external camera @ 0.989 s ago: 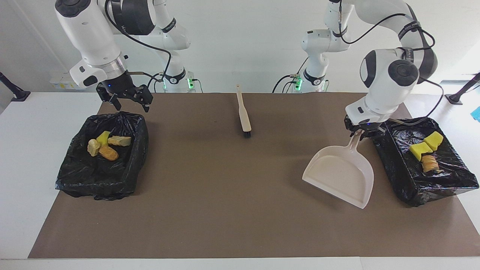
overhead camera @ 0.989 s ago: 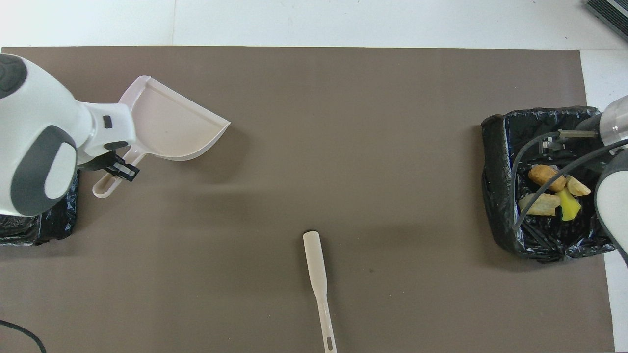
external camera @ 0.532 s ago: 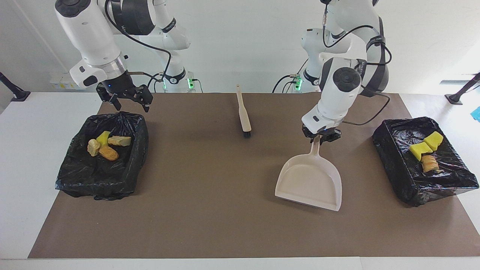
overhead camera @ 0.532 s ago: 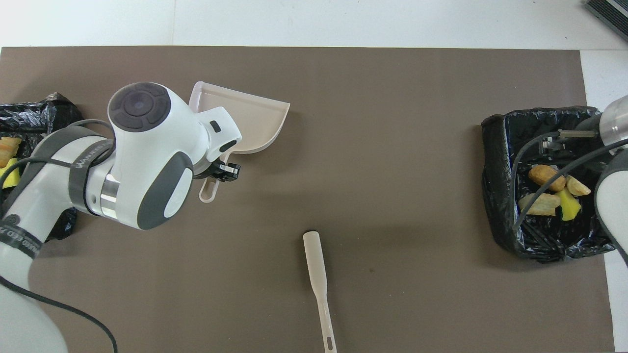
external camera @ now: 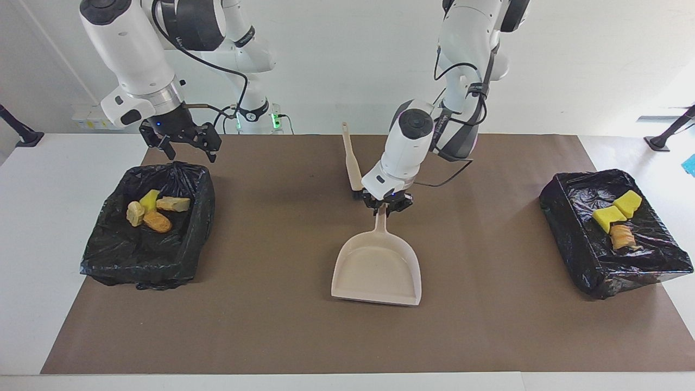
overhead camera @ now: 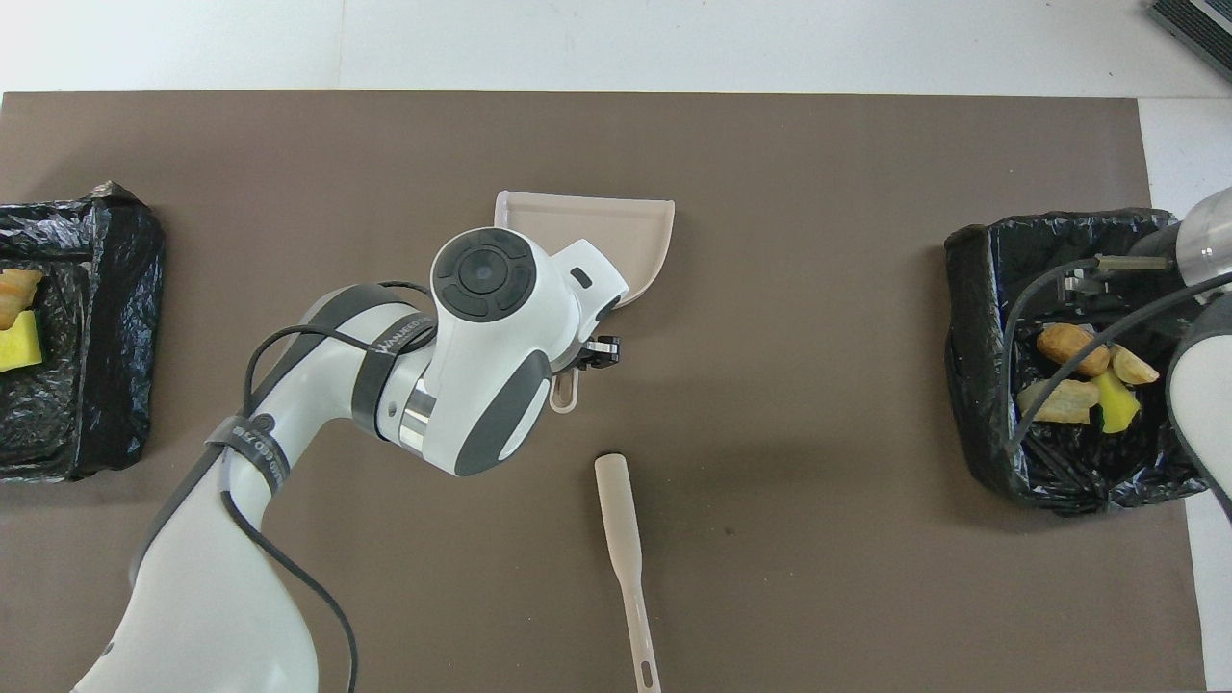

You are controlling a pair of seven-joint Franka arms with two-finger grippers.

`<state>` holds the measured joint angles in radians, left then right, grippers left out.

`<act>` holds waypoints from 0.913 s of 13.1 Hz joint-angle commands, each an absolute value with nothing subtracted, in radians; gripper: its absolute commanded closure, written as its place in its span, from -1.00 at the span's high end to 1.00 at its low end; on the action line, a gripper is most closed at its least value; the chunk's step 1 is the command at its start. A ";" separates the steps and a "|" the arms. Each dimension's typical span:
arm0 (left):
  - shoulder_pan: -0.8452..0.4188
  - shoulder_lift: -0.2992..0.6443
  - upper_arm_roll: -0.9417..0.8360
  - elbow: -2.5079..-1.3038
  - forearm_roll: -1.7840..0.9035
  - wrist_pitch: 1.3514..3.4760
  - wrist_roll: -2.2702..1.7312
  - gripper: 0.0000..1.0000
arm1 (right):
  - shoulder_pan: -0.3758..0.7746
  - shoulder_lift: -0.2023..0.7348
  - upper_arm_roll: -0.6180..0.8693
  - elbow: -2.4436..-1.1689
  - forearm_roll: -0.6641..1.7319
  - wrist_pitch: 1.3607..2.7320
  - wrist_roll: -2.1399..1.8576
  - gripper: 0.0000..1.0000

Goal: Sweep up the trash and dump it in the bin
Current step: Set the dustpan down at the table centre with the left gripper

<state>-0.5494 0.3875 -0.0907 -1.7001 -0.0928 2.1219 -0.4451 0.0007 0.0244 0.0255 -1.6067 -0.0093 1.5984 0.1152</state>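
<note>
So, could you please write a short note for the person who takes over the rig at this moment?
Left gripper: shut on the handle of the empty beige dustpan, mid-mat.
Right gripper: open, waiting over the robot-side rim of the bin at its end.
Trash: four pieces in that bin, three pieces in the other bin, at the left arm's end.
Brush: on the mat, nearer to the robots than the dustpan.
Done: no trash shows on the mat.
Left: probably only to set the dustpan down.

You can make out pale lettering on the dark grey band (overhead camera: pixel 385 339) around the left arm's white forearm. Its letters are not clear enough to read. A second band, nearer the arm's base, has pale lettering too.
</note>
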 commanded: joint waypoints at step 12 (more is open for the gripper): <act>-0.485 0.357 0.003 -1.615 0.037 2.037 -0.544 1.00 | -0.009 0.023 0.029 -1.606 -0.009 1.591 0.095 1.00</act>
<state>-0.5275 0.3650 0.0037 -1.6172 0.0035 2.0587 -0.5949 0.0007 0.0245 0.0255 -1.6067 -0.0093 1.5984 0.1152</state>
